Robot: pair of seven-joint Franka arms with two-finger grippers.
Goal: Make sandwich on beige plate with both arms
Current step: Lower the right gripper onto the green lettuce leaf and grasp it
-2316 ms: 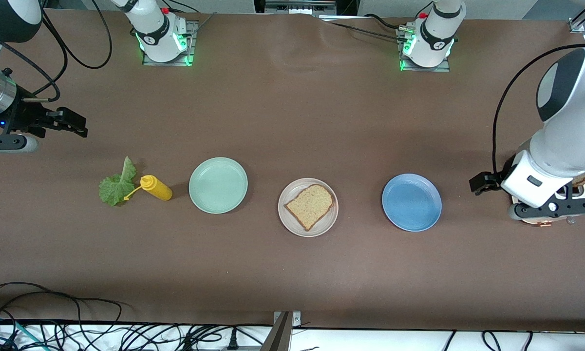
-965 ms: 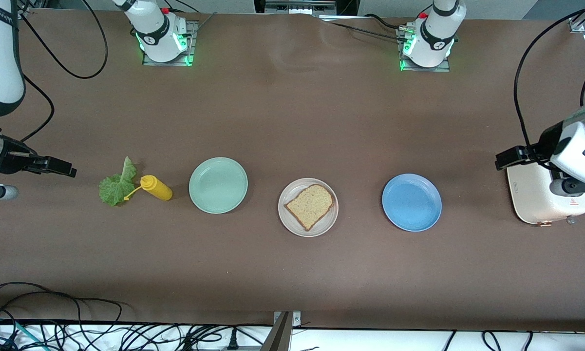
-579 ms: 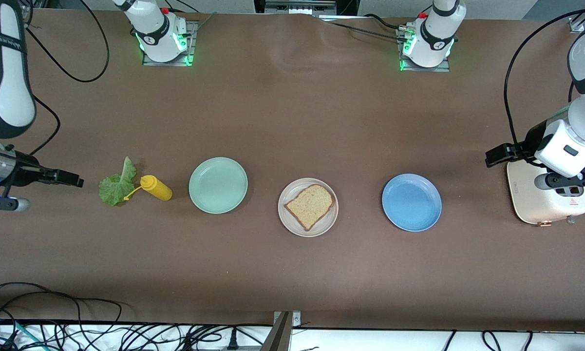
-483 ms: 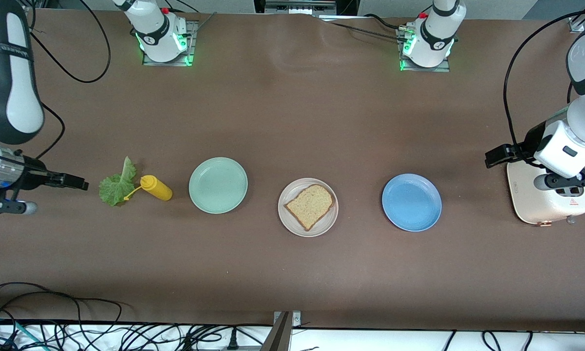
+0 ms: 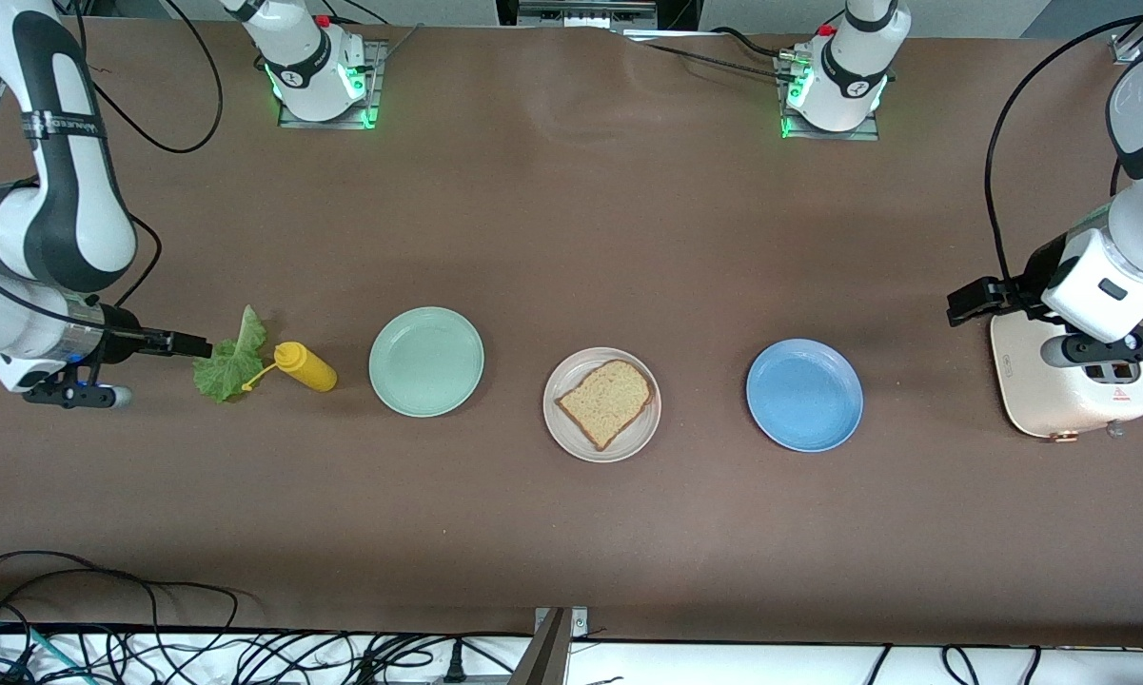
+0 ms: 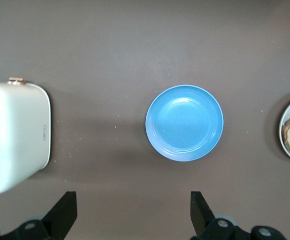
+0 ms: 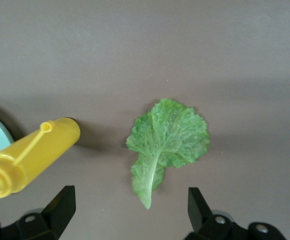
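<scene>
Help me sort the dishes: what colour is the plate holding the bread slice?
Pale beige plate, under the bread slice; clearest in the front view.

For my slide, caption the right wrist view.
Open right gripper over a lettuce leaf, yellow squeeze bottle lying beside it.

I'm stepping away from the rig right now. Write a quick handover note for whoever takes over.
Right gripper: open, empty, over the edge of the lettuce leaf beside the yellow bottle.
Left gripper: open, empty, over the toaster's edge at the left arm's end.
Done: one bread slice lies on the beige plate.
Left: lettuce onto that slice, then a second slice on top. None is clearly visible.
</scene>
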